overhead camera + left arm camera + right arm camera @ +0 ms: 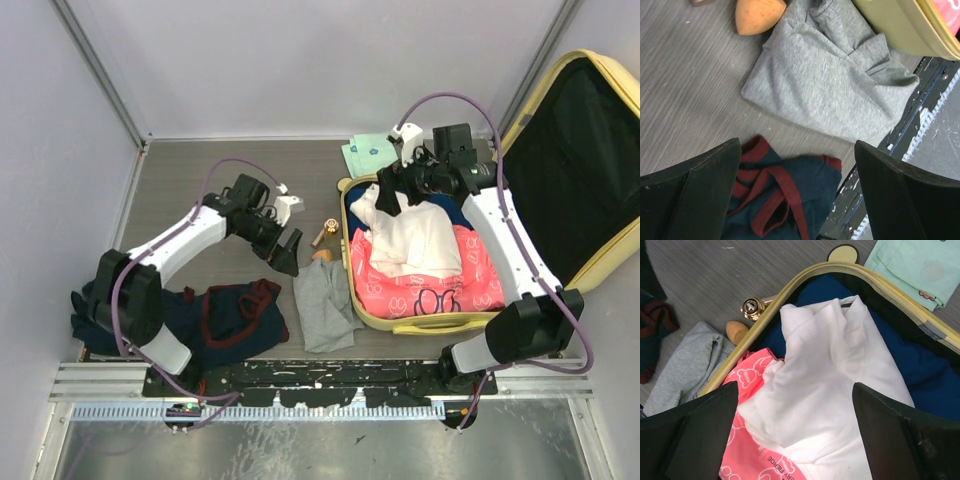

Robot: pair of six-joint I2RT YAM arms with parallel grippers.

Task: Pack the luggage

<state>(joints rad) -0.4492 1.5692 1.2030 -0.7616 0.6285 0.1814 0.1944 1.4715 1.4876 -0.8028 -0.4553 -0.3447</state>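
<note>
The luggage (420, 322), a pale yellow hard-shell case, lies open on the right with its black-lined lid propped up behind. Inside it a white garment (410, 235) rests on a pink printed package (430, 285) and something blue. My right gripper (385, 200) hovers open over the case's back left corner; in its wrist view the right gripper (795, 390) has the white garment (835, 370) below it and holds nothing. My left gripper (285, 252) hangs open above the table, left of the case, over a grey garment (825, 85) and a navy garment with red trim (785, 195).
A mint green cloth (370, 152) lies behind the case. Just left of its rim (790, 292) sit a small gold object (329, 227) and an orange-tan rounded piece (757, 15). Metal rails run along the near table edge (320, 385).
</note>
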